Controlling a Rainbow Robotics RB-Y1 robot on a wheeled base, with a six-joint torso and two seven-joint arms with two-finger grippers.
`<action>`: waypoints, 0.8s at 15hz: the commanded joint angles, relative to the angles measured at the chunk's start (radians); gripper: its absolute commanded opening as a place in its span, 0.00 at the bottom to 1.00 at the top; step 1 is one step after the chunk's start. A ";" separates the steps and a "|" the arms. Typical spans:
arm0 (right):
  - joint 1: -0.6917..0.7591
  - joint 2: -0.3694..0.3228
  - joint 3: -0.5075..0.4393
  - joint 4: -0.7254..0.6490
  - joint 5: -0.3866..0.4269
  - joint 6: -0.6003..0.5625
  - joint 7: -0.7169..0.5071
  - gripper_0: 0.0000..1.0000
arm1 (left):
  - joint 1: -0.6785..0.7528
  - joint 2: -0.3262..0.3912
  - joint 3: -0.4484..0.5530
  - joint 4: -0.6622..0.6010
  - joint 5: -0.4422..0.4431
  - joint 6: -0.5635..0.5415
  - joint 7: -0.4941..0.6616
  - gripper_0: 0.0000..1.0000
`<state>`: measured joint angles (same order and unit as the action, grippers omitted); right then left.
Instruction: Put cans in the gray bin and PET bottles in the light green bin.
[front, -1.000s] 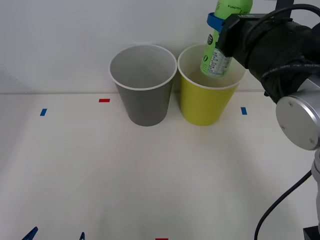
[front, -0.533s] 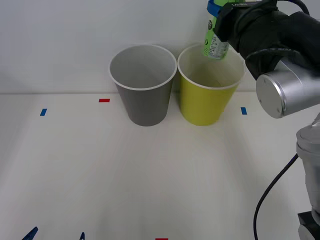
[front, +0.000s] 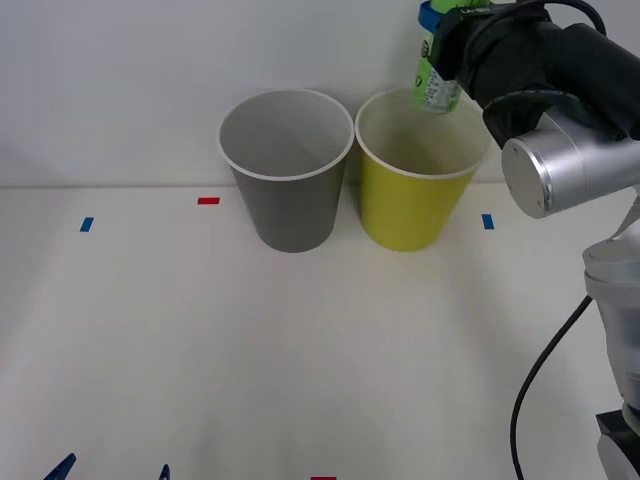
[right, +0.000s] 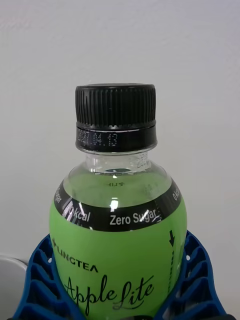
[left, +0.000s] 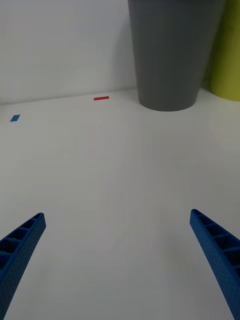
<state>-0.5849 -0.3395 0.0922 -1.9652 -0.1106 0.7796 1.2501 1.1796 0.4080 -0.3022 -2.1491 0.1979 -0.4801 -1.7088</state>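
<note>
— Starting nearest: the left end effector (left: 117, 270) waits low at 7 o'clock over the bare surface (front: 300, 350), fingers spread, empty.

— And beyond?

— The right end effector (front: 438, 45) clamps the PET bottle (front: 437, 80) above the light green bin (front: 410, 215), at its 1 o'clock rim. Next, I judge: centre it, then release. The gray bin (front: 290, 205) stands beside.
</note>
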 joint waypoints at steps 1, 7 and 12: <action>0.000 -0.003 0.000 0.000 0.011 0.000 -0.003 0.00 | 0.000 0.000 0.000 0.000 0.000 0.000 0.000 1.00; 0.000 0.011 0.000 0.000 0.011 0.000 0.000 1.00 | 0.000 0.000 0.000 0.000 0.000 0.000 0.000 1.00; 0.002 0.025 -0.017 -0.118 0.046 0.135 0.012 1.00 | 0.000 0.000 0.000 0.000 0.000 0.000 0.000 1.00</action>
<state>-0.5836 -0.3149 0.0845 -2.0167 -0.0631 0.8297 1.2575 1.1796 0.4080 -0.3022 -2.1491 0.1979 -0.4801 -1.7088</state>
